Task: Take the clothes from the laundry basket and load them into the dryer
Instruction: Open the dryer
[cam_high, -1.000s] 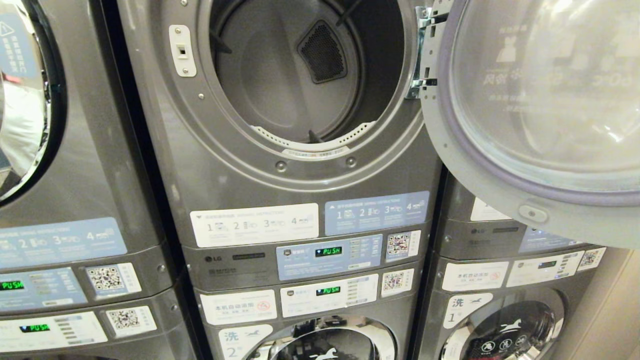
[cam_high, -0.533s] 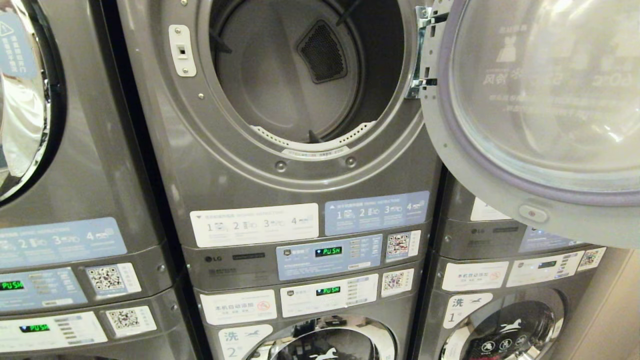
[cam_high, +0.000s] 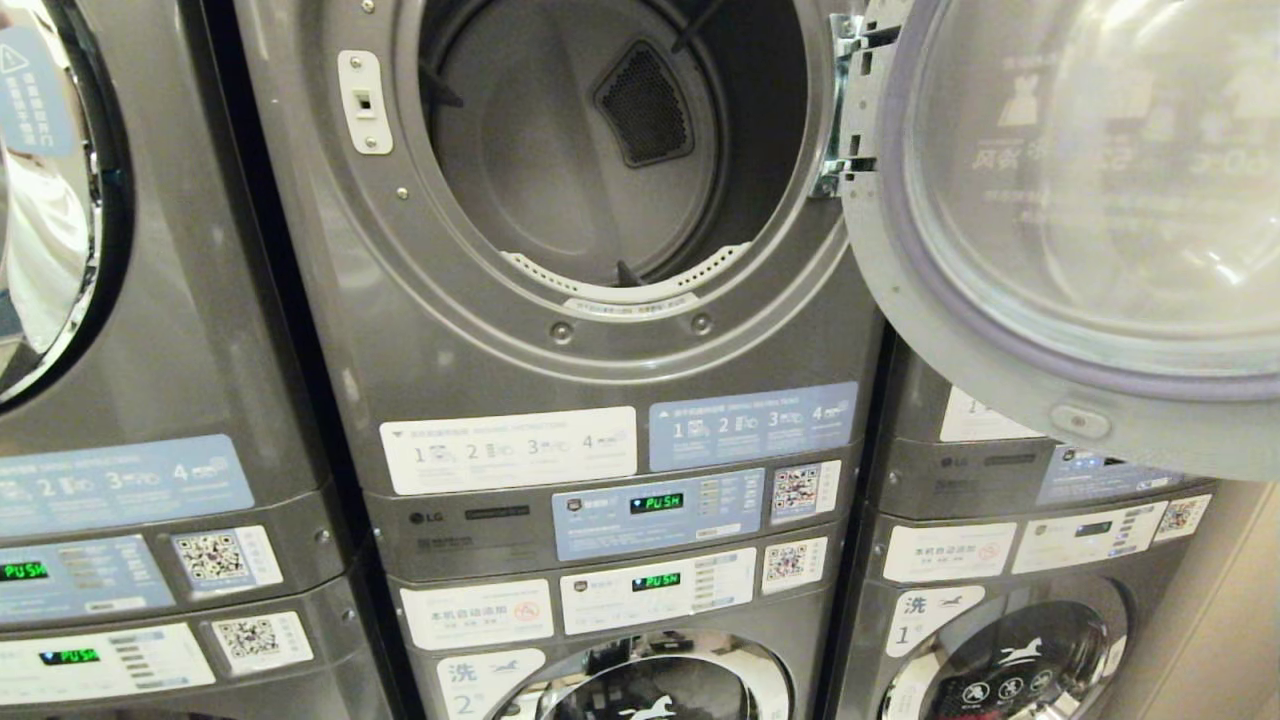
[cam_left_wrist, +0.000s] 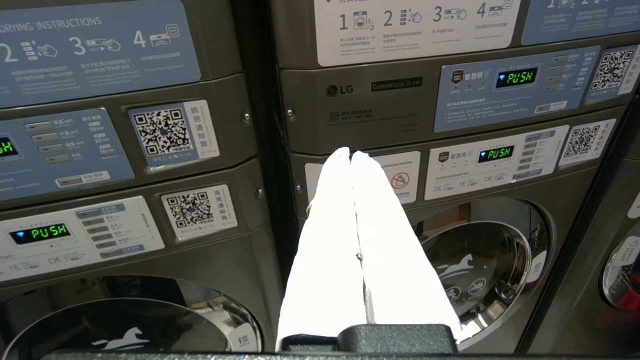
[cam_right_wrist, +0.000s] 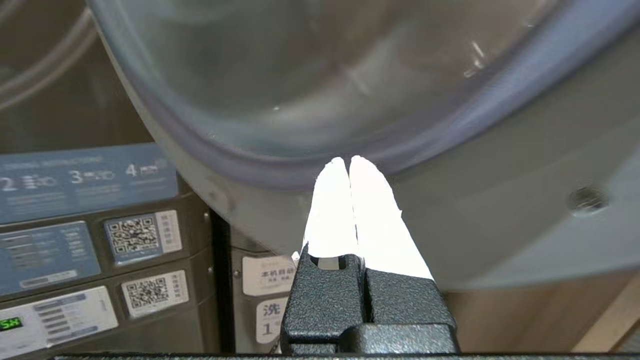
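Stacked grey laundry machines (cam_high: 600, 480) fill the room, dryer door (cam_high: 1060, 220) open.

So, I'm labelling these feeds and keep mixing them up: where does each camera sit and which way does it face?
Head view: on the robot's head, facing the open dryer drum and its door; no arm shows.
Left wrist view: behind the shut left gripper, facing the control panels.
Right wrist view: behind the shut right gripper, at the door's underside.
Shared: the door in the head and right wrist views; the panels in the head and left wrist views.
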